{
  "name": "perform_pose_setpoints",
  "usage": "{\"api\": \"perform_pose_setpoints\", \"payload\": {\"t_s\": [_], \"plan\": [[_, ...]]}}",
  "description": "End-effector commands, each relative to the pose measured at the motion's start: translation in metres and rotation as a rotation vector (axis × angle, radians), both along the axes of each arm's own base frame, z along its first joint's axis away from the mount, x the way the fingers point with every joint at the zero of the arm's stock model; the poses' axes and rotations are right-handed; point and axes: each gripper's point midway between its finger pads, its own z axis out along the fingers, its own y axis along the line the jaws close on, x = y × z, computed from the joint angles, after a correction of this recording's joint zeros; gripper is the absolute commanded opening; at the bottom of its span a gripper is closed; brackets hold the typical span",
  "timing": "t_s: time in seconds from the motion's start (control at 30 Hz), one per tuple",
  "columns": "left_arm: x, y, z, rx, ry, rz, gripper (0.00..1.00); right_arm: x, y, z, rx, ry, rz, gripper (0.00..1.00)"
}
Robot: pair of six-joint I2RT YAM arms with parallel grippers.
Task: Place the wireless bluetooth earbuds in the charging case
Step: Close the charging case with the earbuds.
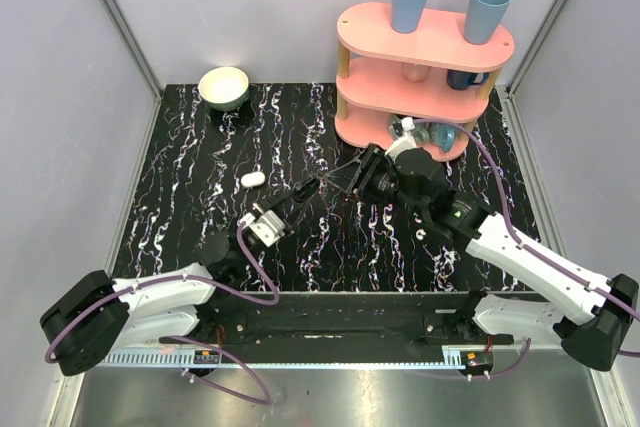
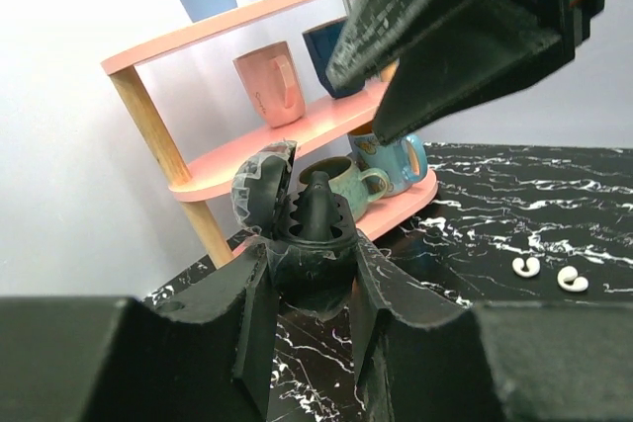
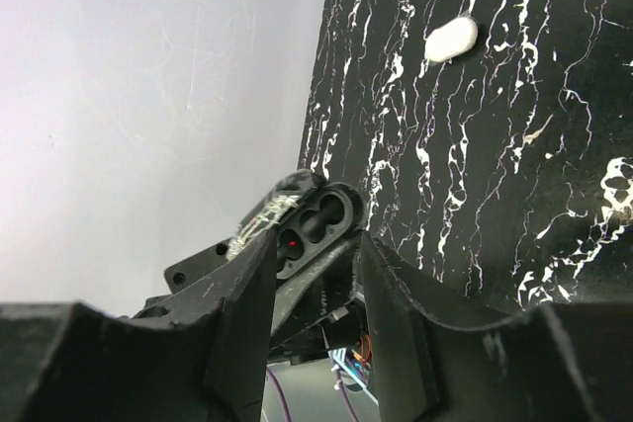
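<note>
A small black charging case (image 2: 302, 244), lid hinged open, stands between my left gripper's (image 2: 309, 279) fingers, which are shut on its sides. In the right wrist view the case (image 3: 315, 222) shows two empty wells and a red light. My right gripper (image 3: 316, 284) is open and empty, close above the case; it fills the top right of the left wrist view (image 2: 465, 27). Two tiny white earbuds (image 2: 547, 274) lie on the black marble to the right. In the top view the left gripper (image 1: 303, 193) and right gripper (image 1: 347, 179) nearly meet at mid-table.
A white pill-shaped oval object (image 1: 253, 179) lies on the marble left of the grippers, also in the right wrist view (image 3: 451, 39). A pink three-tier shelf (image 1: 425, 42) with cups and mugs stands at the back right. A pale bowl (image 1: 224, 86) sits at the back left.
</note>
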Motion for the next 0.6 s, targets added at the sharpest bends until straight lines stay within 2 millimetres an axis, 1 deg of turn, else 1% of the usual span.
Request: {"api": "perform_pose_setpoints", "payload": {"t_s": [0.0,0.07,0.2,0.3,0.33,0.4,0.43,0.47,0.53,0.57], "plan": [[-0.007,0.017,0.035,-0.15,-0.029,-0.005,0.0,0.003,-0.007,0.012,-0.009,-0.1,-0.017,0.47],[-0.009,0.016,0.034,-0.142,-0.019,-0.016,0.0,0.003,-0.012,0.017,-0.023,-0.139,-0.024,0.48],[-0.012,0.02,0.04,-0.168,-0.008,-0.031,0.0,0.006,-0.024,0.029,-0.061,-0.23,-0.051,0.5],[-0.02,0.022,0.045,-0.186,-0.006,-0.062,0.0,0.009,-0.037,0.036,-0.104,-0.291,-0.09,0.52],[-0.024,0.023,0.048,-0.192,-0.013,-0.078,0.0,0.009,-0.039,0.039,-0.11,-0.31,-0.093,0.56],[-0.029,0.024,0.051,-0.208,-0.002,-0.101,0.0,0.009,-0.043,0.044,-0.134,-0.353,-0.094,0.59],[-0.032,0.022,0.049,-0.203,0.008,-0.118,0.0,0.008,-0.045,0.046,-0.142,-0.366,-0.093,0.6],[-0.037,0.025,0.054,-0.22,0.003,-0.135,0.0,0.008,-0.045,0.045,-0.159,-0.381,-0.086,0.62],[-0.046,0.021,0.051,-0.205,0.003,-0.182,0.0,0.007,-0.045,0.047,-0.169,-0.396,-0.074,0.64],[-0.051,0.022,0.055,-0.217,-0.003,-0.206,0.0,0.007,-0.046,0.046,-0.181,-0.401,-0.069,0.64]]}}
